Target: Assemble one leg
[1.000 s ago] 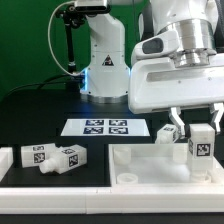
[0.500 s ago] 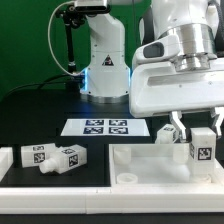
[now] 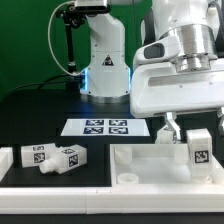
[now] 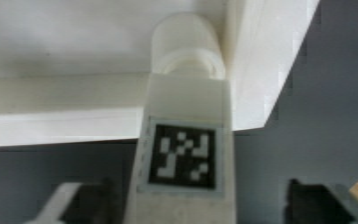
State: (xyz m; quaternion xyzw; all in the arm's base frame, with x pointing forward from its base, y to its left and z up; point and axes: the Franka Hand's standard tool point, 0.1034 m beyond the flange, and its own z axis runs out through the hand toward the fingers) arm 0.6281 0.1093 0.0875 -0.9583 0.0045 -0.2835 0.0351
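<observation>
**Unheld leg may tip or seat crooked**

The leg (image 3: 198,150) is seen upright on the table top (image 3: 140,165), near its front corner at the exterior view's right. It is straddled by the gripper (image 3: 193,134), which is released: in the wrist view a dark gap is seen between each of the fingers (image 4: 322,197) and the leg's sides. Whether the stub end is seated in a socket cannot be told, as it is hidden. If it is only resting there, the leg is judged liable to lean or topple when the fingers are drawn away or brushed against it. If the fingers are closed off-centre, the leg could be pushed askew and its fit jammed. Two spare legs (image 3: 52,157) lie on the bench (image 3: 40,115) at the exterior view's left, close together, and the marker board (image 3: 105,127) lies farther back. Neither is judged at risk.
</observation>
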